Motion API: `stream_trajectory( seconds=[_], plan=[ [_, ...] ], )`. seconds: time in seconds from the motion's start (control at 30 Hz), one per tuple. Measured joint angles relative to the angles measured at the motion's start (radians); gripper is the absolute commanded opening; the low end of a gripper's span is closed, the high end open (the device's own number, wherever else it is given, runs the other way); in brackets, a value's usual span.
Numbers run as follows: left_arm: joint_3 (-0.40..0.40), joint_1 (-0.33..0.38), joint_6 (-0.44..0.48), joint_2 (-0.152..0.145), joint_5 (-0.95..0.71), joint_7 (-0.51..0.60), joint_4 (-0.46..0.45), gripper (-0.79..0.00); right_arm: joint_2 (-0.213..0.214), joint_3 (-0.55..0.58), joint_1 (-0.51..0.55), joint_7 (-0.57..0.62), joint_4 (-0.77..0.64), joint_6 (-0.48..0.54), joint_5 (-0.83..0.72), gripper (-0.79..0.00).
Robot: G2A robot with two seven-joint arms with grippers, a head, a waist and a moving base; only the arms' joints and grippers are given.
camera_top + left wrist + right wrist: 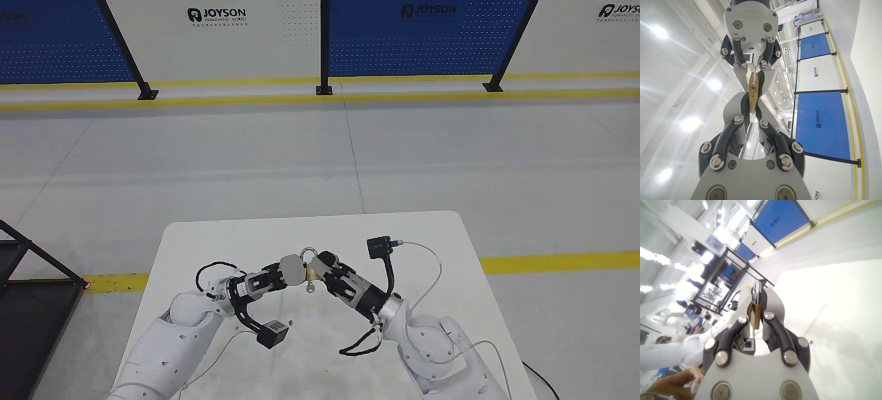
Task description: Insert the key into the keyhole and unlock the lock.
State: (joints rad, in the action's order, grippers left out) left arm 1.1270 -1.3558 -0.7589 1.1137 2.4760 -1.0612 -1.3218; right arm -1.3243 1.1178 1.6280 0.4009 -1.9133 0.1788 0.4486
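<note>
A brass padlock (319,265) with a silver shackle (311,253) is held in the air above the white table (420,240), where the two arms meet. In the left wrist view my left gripper (751,108) is shut on one end of the padlock (753,100). A silver key (754,77) sits in the keyhole on the lock's narrow bottom face and slants toward the right gripper (753,75). In the right wrist view my right gripper (758,298) is shut on the padlock's body (756,315), and the shackle (757,291) points away past its fingertips.
The tabletop under the arms is bare, with its far edge and rounded corners close by. A black frame (30,270) stands on the floor left of the table. A thin cable (430,275) loops off the right wrist.
</note>
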Motion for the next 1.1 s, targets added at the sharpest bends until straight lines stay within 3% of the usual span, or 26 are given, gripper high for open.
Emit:
stream_trajectory(
  seconds=[0.03, 0.17, 0.37, 0.6, 0.83, 0.87, 0.9, 0.93, 0.97, 1.1],
  plan=[
    [-0.001, 0.0, -0.001, -0.001, -0.001, 0.002, 0.0, -0.785, 0.0, 0.0, 0.002, -0.006, -0.001, 0.0, -0.001, 0.0],
    [0.0, -0.001, -0.015, -0.002, -0.021, 0.015, -0.001, -0.785, 0.003, 0.012, 0.015, -0.046, -0.009, 0.021, -0.015, 0.0],
    [0.004, -0.014, -0.054, -0.002, -0.091, 0.054, -0.006, -0.785, 0.009, 0.049, 0.065, -0.18, 0.006, 0.153, -0.04, 0.0],
    [-0.004, -0.022, -0.084, 0.005, -0.19, 0.084, 0.001, -0.785, 0.005, 0.028, 0.062, -0.377, 0.12, 0.298, 0.095, 0.0],
    [-0.004, -0.022, -0.082, 0.005, -0.188, 0.082, 0.001, -0.785, 0.005, 0.028, 0.062, -0.369, 0.119, 0.296, 0.087, 0.0],
    [-0.004, -0.022, -0.082, 0.005, -0.188, 0.082, 0.001, -0.785, 0.005, 0.027, 0.061, -0.367, 0.12, 0.297, 0.087, -0.065],
    [-0.004, -0.023, -0.079, 0.005, -0.189, 0.086, -0.001, -0.785, 0.005, 0.023, 0.058, -0.366, 0.124, 0.297, 0.091, -0.317],
    [-0.002, -0.025, -0.071, 0.006, -0.19, 0.099, -0.006, -0.785, 0.005, 0.017, 0.055, -0.37, 0.128, 0.301, 0.101, -0.48],
    [0.001, -0.028, -0.068, 0.006, -0.188, 0.118, -0.012, -0.785, 0.004, 0.009, 0.052, -0.376, 0.135, 0.306, 0.113, -0.523],
    [0.002, -0.045, -0.103, 0.013, -0.169, 0.206, -0.026, -0.785, -0.004, -0.038, 0.026, -0.455, 0.185, 0.34, 0.193, -0.554]
  ],
)
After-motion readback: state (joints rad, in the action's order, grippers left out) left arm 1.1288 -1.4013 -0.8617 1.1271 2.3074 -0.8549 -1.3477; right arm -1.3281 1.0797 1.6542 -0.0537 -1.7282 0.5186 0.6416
